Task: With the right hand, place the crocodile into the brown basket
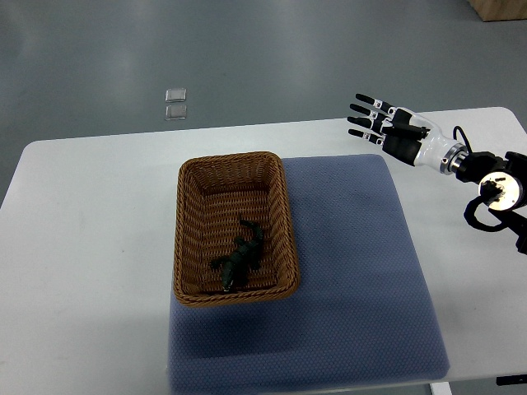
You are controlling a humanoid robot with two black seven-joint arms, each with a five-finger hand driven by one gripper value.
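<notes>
We see the dark green toy crocodile (238,263) lying on the floor of the brown basket (188,239), in the half of the basket nearest the robot. Its long axis runs roughly along the basket's length, tilted a little. The thin tail end points toward the basket's far end, and the thicker end lies close to the near wall, slightly left of the basket's middle. Nothing touches the crocodile but the woven bottom.

The basket is a rectangular wicker one, its long side running away from the robot. It sits on a blue mat (354,271), with its left side about in line with the mat's left edge.

We find the right hand (384,123) well apart from the basket, beyond its far right corner and over the table's far edge. Its black fingers (364,108) are stretched out and spread, pointing toward the basket's side of the scene, and they hold nothing and touch nothing. The wrist and forearm lead back to the right edge.

Beyond the basket's far end, off the table, two small clear squares (175,103) lie on the grey floor (288,49).
</notes>
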